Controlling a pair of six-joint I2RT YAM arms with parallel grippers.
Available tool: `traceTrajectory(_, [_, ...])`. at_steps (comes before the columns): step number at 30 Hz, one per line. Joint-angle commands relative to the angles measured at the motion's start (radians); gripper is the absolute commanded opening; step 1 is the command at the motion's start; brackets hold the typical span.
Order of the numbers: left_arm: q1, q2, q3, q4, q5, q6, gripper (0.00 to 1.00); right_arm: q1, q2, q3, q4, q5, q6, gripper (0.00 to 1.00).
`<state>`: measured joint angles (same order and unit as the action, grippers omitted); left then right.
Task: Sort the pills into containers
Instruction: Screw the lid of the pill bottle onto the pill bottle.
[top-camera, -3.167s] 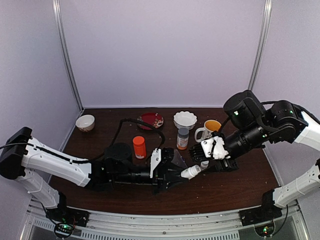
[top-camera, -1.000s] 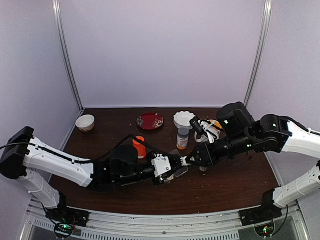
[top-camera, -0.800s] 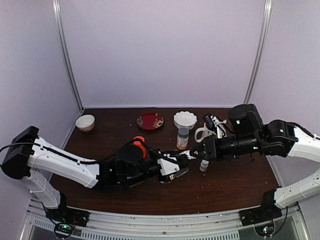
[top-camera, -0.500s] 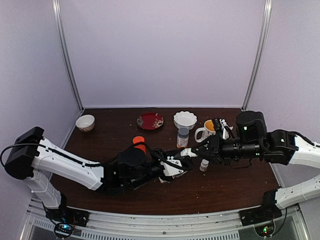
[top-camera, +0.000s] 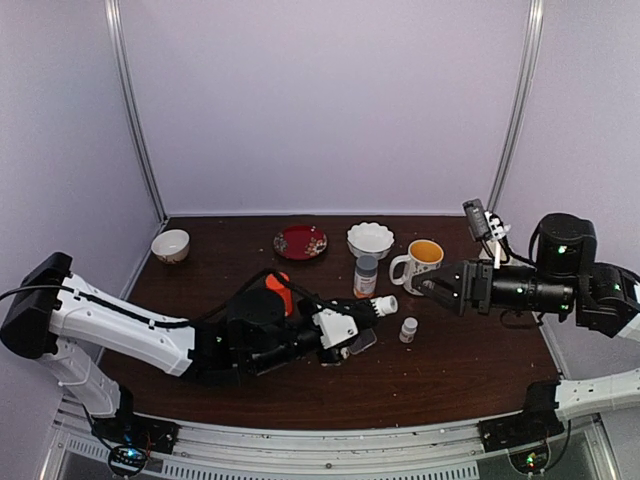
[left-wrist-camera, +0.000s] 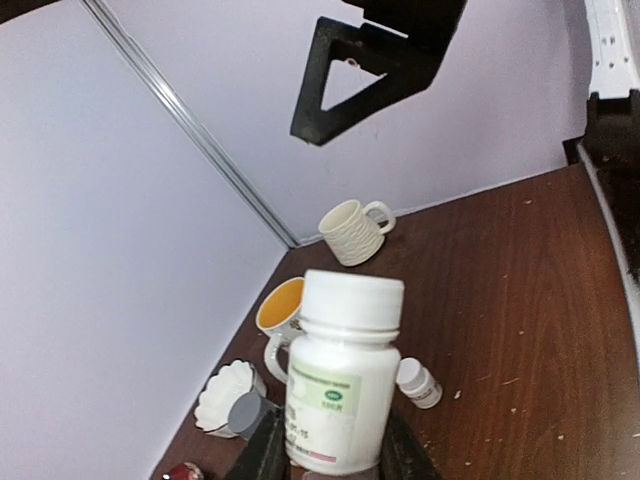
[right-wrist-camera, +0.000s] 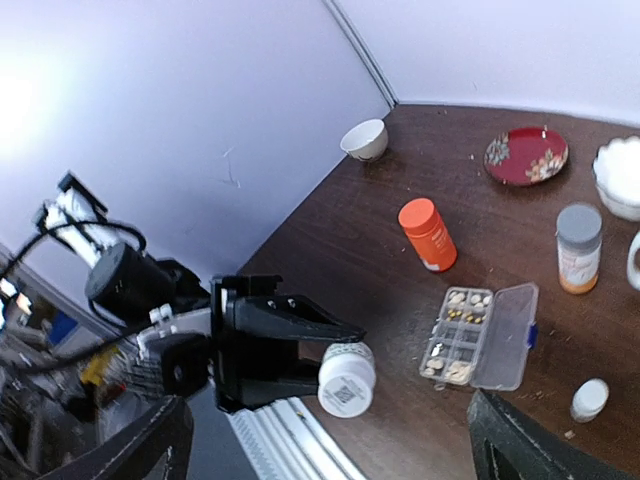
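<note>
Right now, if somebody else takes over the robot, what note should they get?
Left gripper: fingers shut on the white bottle, held in the air, cap on.
Right gripper: open and empty, near the mug.
Pill box: lies open beside the left gripper; some cells already hold pills.
A smaller white bottle stands close by.
Left to do: probably uncap the held bottle and sort its pills into the cells.

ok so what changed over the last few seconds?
Right gripper let go of the white bottle, opened and withdrew rightward. Left gripper still holds that bottle, cap on. Small bottle and mug unmoved.
</note>
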<state>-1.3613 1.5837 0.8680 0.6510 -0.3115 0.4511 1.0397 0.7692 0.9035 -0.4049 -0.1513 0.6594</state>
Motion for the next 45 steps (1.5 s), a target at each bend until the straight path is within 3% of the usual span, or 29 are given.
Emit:
traceTrajectory(1, [0.014,-0.08,-0.016,-0.08,0.182,-0.224,0.04,0.003,-0.032,0.013,-0.073,-0.031,-0.522,1.0])
traceTrajectory(5, [0.015,-0.107,0.039,-0.232,0.266,-0.315,0.05,0.01,-0.034,0.043,-0.112,0.039,-0.726,1.0])
traceTrajectory(8, [0.015,-0.113,0.088,-0.329,0.286,-0.363,0.06,0.01,0.014,0.131,-0.164,0.066,-0.684,1.0])
traceTrajectory(13, [0.015,-0.12,0.097,-0.368,0.288,-0.408,0.03,0.008,0.031,0.127,-0.158,-0.16,-0.848,1.0])
traceTrajectory(20, [0.015,-0.124,0.096,-0.389,0.37,-0.426,0.0,0.023,0.106,0.215,-0.372,-0.21,-1.076,0.91])
traceTrajectory(29, [0.015,-0.129,0.094,-0.392,0.382,-0.425,0.0,0.13,0.262,0.287,-0.423,-0.1,-1.136,0.77])
traceTrajectory(45, [0.015,-0.128,0.089,-0.377,0.385,-0.422,0.0,0.185,0.305,0.277,-0.406,-0.02,-1.147,0.52])
